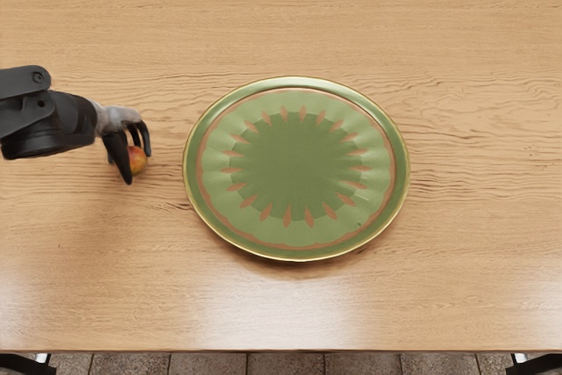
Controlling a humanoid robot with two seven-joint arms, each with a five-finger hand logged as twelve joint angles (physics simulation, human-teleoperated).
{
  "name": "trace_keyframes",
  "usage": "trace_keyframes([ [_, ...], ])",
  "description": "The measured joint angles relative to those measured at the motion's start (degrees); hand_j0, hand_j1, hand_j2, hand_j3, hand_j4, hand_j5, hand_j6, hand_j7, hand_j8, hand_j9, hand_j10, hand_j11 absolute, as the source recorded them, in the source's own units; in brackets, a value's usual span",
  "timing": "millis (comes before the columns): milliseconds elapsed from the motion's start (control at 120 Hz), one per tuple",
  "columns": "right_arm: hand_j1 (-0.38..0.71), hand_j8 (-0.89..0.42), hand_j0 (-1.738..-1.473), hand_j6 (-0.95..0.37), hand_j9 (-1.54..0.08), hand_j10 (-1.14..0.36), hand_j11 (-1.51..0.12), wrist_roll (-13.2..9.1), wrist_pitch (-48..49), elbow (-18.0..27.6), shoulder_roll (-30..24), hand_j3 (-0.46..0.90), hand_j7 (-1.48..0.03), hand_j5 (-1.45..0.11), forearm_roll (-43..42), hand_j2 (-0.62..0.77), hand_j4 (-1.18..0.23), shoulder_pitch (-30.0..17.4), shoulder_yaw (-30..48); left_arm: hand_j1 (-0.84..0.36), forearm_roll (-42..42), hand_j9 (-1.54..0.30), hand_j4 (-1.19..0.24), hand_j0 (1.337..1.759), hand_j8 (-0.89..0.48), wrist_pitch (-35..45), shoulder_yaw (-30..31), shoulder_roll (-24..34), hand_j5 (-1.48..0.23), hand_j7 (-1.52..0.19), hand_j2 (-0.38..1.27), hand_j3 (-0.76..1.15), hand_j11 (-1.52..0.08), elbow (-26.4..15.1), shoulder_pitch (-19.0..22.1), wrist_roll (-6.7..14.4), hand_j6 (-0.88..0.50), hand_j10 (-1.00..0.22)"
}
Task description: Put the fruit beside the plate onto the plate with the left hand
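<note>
Left hand [126, 140], fingers [144, 138] around fruit [138, 161]

A wooden table [457, 305] stands on a tiled floor [263, 364].

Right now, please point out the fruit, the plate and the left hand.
fruit [138, 161], head view, on its visible orange side
plate [297, 169], head view, on its bare green centre
left hand [126, 136], head view, on the knuckles
</note>
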Motion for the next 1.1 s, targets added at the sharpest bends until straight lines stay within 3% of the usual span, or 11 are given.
trace_keyframes([
  [192, -0.3, -0.04, -1.658, -0.04, -0.05, -0.04, -0.05, 0.1, 0.0, 0.0, 0.0, 0.0, -0.05, -0.05, 0.0, -0.01, -0.04, 0.0, 0.0, -0.34, -11.7, -1.16, -0.6, 1.648, -0.41, -13.3, -8.6, 2.1, -1.18, -1.16, 0.44, 0.0, -1.16, 4.8, -0.8, 0.0, -0.35, -0.84],
  [292, -0.3, -0.04, -1.658, -0.04, -0.05, -0.04, -0.05, 0.1, 0.1, 0.0, 0.0, 0.0, -0.05, -0.05, 0.0, -0.01, -0.04, 0.0, 0.0, -0.34, -16.6, -1.15, -0.62, 1.648, -0.42, -17.6, -10.8, 3.8, -1.18, -1.16, 0.43, 0.0, -1.15, 5.8, -2.7, 0.0, -0.36, -0.84],
  [400, -0.3, -0.04, -1.658, -0.04, -0.05, -0.04, -0.05, 0.1, 0.1, 0.0, 0.0, 0.0, -0.05, -0.05, 0.0, -0.01, -0.04, 0.0, 0.0, -0.39, -20.3, -1.14, -0.62, 1.648, -0.4, -21.0, -13.0, 3.9, -1.18, -1.15, 0.53, 0.0, -1.15, 6.1, -3.9, 0.0, -0.33, -0.84],
  [508, -0.3, -0.04, -1.658, -0.04, -0.05, -0.04, -0.05, 0.0, 0.0, 0.0, 0.0, 0.0, -0.05, -0.05, 0.0, -0.01, -0.04, 0.0, 0.0, -0.39, -22.0, -1.13, -0.62, 1.649, -0.4, -22.7, -15.6, 3.0, -1.17, -1.14, 0.51, 0.0, -1.13, 6.3, -4.0, 0.0, -0.34, -0.83],
  [725, -0.3, -0.04, -1.658, -0.04, -0.05, -0.04, -0.05, 0.1, 0.0, 0.0, 0.0, 0.0, -0.05, -0.05, 0.0, -0.01, -0.04, 0.1, 0.0, -0.5, -23.2, -1.1, -0.72, 1.653, -0.4, -23.2, -17.9, -4.0, -1.18, -1.12, 0.83, 0.0, -1.1, 8.3, -6.2, 0.0, -0.35, -0.82],
  [908, -0.3, -0.04, -1.658, -0.04, -0.05, -0.04, -0.05, 0.2, 0.0, 0.0, 0.0, 0.0, -0.05, -0.05, 0.0, -0.01, -0.04, 0.1, 0.0, -0.52, -24.4, -1.1, -0.76, 1.653, -0.44, -22.9, -18.6, -7.7, -1.16, -1.11, 0.93, 0.0, -1.1, 9.8, -6.8, 0.0, -0.4, -0.82],
  [1100, -0.3, -0.04, -1.658, -0.04, -0.05, -0.04, -0.05, 0.1, 0.0, 0.0, 0.0, 0.0, -0.05, -0.05, 0.0, -0.01, -0.04, 0.1, 0.0, -0.45, -24.4, -1.09, -0.78, 1.653, -0.49, -23.3, -18.8, -12.2, -1.15, -1.11, 0.84, 0.0, -1.1, 14.6, -3.1, 0.0, -0.46, -0.82],
])
